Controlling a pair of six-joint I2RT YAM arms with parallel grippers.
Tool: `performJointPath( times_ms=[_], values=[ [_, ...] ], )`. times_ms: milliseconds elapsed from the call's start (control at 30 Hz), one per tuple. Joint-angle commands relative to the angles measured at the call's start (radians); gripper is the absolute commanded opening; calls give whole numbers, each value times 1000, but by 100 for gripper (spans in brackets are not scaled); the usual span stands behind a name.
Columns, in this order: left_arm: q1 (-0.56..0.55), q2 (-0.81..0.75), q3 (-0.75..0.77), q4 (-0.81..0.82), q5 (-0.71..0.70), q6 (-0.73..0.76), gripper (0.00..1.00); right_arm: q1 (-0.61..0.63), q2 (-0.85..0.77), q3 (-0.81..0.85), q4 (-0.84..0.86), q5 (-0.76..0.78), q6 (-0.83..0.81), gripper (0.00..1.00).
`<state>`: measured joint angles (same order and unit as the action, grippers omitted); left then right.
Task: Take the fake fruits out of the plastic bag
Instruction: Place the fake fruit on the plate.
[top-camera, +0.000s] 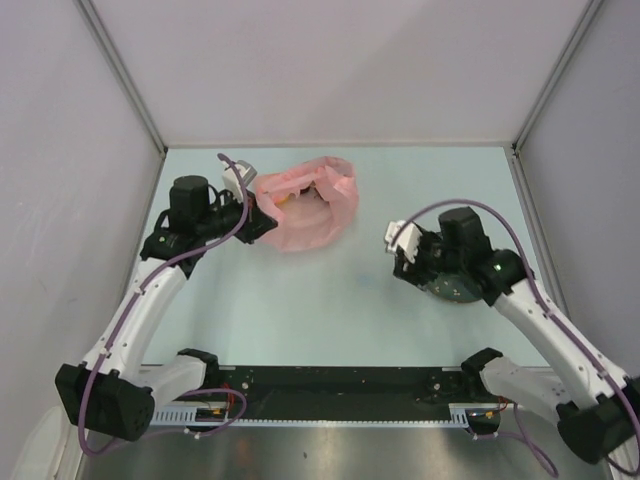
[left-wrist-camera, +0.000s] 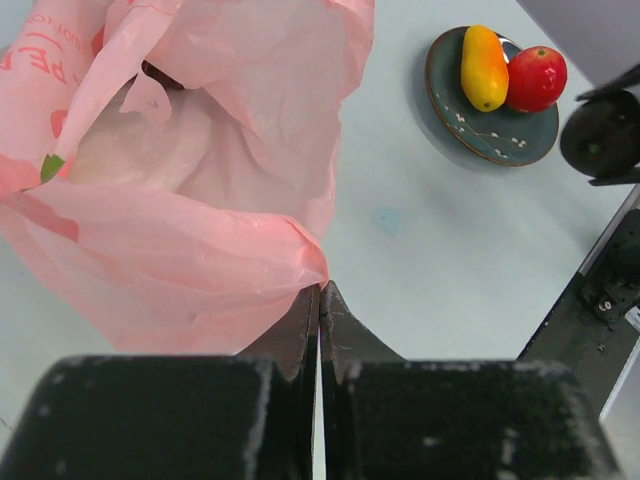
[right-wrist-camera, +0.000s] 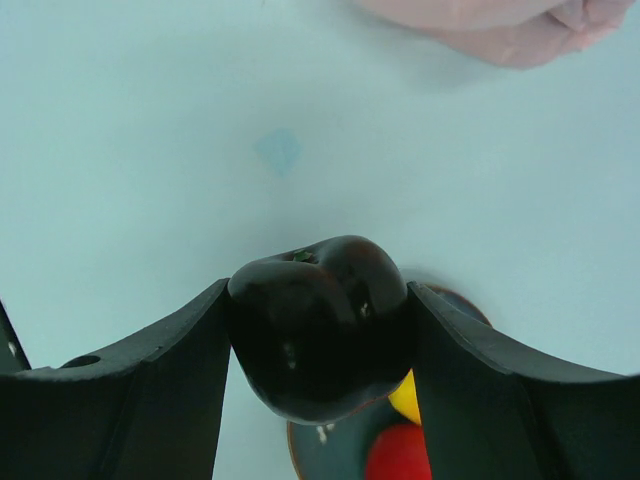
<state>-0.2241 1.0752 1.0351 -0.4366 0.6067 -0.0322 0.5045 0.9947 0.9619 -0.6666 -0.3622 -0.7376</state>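
Fruit count: 3 visible outside the bag, plus a yellow-orange one showing inside it.
- 1 glossy dark purple plastic fruit (right-wrist-camera: 320, 340), rounded and lobed with a small green spot on top. It is held in the air over the plate, between the right gripper (right-wrist-camera: 320, 292) fingers.
- 1 elongated yellow-orange plastic fruit (left-wrist-camera: 483, 67) and 1 glossy red plastic apple (left-wrist-camera: 536, 78). They lie side by side, touching, on the plate.

1 round dark teal plate (left-wrist-camera: 500, 142) with white specks sits on the right part of the pale blue table (left-wrist-camera: 430, 250), well apart from the bag.

1 thin, crinkled, translucent pink plastic bag (left-wrist-camera: 230, 180) with red print lies slumped at the far centre-left of the table, mouth gaping upward. The left wrist view shows something dark just inside the mouth; can't tell what it is.

Left gripper (left-wrist-camera: 320, 296): jaws clenched together on the bag's edge, with the film pinched between the tips at the bag's left side.

Right gripper: jaws spread to the width of the dark purple plastic fruit and pressing it from both sides.

2 arms, both reached out over the table: left at the bag, right at the plate.
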Motion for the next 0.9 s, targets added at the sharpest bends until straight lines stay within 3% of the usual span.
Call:
performJointPath(
  times_ms=[0, 167, 467, 867],
  values=[
    [5, 32, 8, 44, 28, -47, 0, -70, -146, -109, -185, 34, -300, 28],
    [0, 60, 33, 45, 33, -58, 0, -220, -229, -216, -284, 32, -560, 28],
    [0, 34, 13, 44, 21, -51, 0, -451, -91, -226, -265, 14, -865, 28],
    [-1, 8, -12, 35, 8, -32, 0, -483, 100, -226, -202, 95, -1154, 31]
  ],
)
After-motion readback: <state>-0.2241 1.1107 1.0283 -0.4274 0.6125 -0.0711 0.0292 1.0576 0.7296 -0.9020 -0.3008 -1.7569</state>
